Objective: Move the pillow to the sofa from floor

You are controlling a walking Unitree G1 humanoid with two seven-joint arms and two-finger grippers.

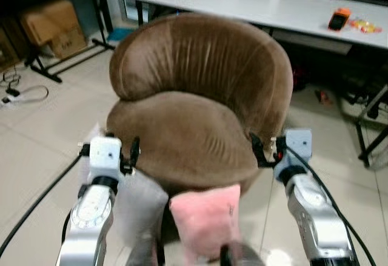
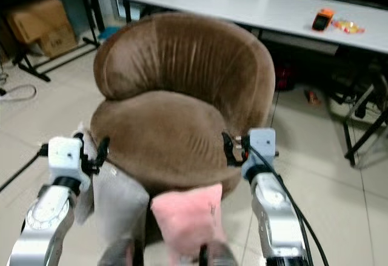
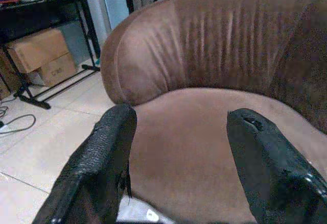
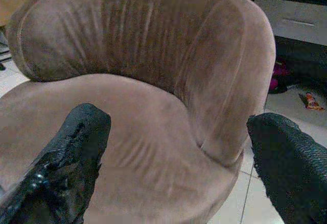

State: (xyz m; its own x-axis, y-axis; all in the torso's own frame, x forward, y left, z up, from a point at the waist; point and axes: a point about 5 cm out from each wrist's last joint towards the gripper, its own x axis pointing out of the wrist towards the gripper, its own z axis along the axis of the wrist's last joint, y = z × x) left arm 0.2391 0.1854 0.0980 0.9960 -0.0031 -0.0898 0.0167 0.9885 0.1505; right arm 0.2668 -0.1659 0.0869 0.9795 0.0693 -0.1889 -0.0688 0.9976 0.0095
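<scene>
A pink pillow stands on the floor, leaning against the front of the round brown sofa chair. A grey pillow sits beside it on its left, also against the sofa's base. My left gripper hovers at the seat's left front edge, above the grey pillow, open and holding nothing. At the seat's right front edge, my right gripper is also open and holds nothing. Both wrist views look over the seat toward the backrest, each between widely spread fingers.
A long white table stands behind the sofa with an orange device on it. Cardboard boxes and a black rack stand at the back left, with cables on the tiled floor. A black chair leg is on the right.
</scene>
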